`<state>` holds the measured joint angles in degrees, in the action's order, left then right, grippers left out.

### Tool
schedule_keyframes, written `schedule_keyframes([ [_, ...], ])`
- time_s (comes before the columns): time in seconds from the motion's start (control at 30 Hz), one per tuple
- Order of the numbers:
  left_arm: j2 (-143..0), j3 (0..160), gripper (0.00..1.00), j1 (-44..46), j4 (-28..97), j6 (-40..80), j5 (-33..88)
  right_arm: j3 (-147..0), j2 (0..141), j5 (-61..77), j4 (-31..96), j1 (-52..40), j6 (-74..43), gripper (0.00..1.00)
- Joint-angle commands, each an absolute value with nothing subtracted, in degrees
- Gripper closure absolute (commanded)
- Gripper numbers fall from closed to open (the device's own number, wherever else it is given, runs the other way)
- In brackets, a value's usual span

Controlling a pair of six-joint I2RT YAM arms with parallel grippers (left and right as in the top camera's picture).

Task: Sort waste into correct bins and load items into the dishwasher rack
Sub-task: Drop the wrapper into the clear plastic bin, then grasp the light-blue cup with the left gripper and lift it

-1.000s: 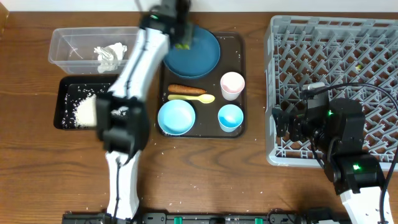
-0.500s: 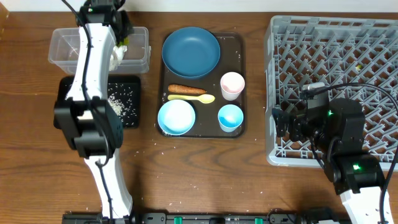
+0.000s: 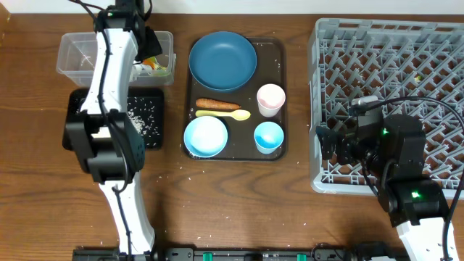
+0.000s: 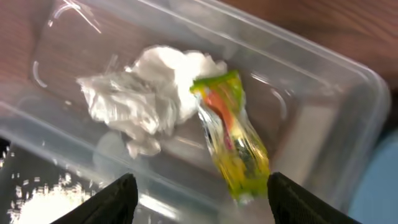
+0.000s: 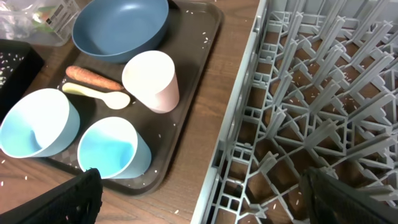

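Brown wooden table (image 3: 239, 203), and the left gripper (image 4: 200, 198) hovers over the clear tub (image 3: 72, 51), fingers spread wide, gripping nothing. Below it the wrapper (image 4: 233, 134) lies loose inside the tub, touching the tissue (image 4: 140, 93). Rice (image 3: 143, 119) sits in the black tray (image 3: 154, 141) just beside. On the brown tray (image 3: 241, 141): plate (image 3: 222, 60), carrot (image 3: 217, 104), spoon (image 3: 223, 114), bowl (image 3: 205, 136), pink cup (image 3: 270, 99), blue cup (image 3: 268, 136). Right gripper (image 5: 205, 199) hangs empty over the rack's (image 3: 435, 58) left edge, fingers wide apart.
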<state>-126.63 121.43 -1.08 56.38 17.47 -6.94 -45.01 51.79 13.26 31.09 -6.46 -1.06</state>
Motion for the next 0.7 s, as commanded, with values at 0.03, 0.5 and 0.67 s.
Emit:
schedule_keyframes([
  [0.03,-118.2,122.8,0.31,0.8,62.0,14.6,1.6,-45.9,51.8,14.0,30.8,-7.0,-2.0,0.01],
  [0.5,-115.8,112.3,0.3,20.8,77.9,10.0,11.4,-45.9,51.8,14.0,29.7,-7.0,-4.2,0.01],
  [0.67,-115.8,102.1,0.31,29.1,69.5,14.0,11.4,-45.9,51.8,14.0,29.7,-7.0,-4.2,0.01],
])
